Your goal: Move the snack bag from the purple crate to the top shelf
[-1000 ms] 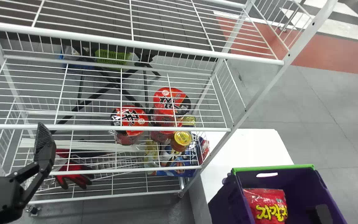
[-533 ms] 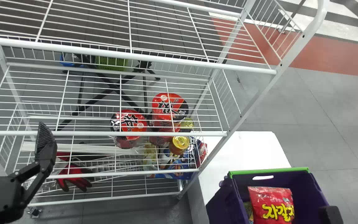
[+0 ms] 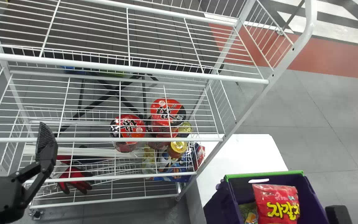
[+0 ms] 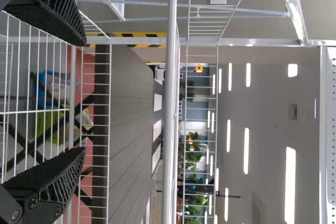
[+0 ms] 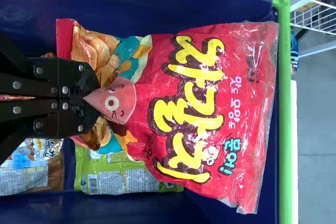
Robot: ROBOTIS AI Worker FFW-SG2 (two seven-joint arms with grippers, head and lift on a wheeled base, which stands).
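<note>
Right wrist view: right end effector (image 5: 88, 98) grasps the bag (image 5: 194, 108) within the crate (image 5: 285, 129). Left end effector (image 4: 84, 95) is released. Apparent step: extraction. Next, raise the bag clear before traversing to the top shelf (image 3: 154, 71).

Purple crate (image 3: 219, 203) on white table (image 3: 241, 152)

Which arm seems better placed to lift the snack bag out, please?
Right, I'd judge: the right gripper pinches the snack bag, while the left gripper hangs open and empty.
</note>
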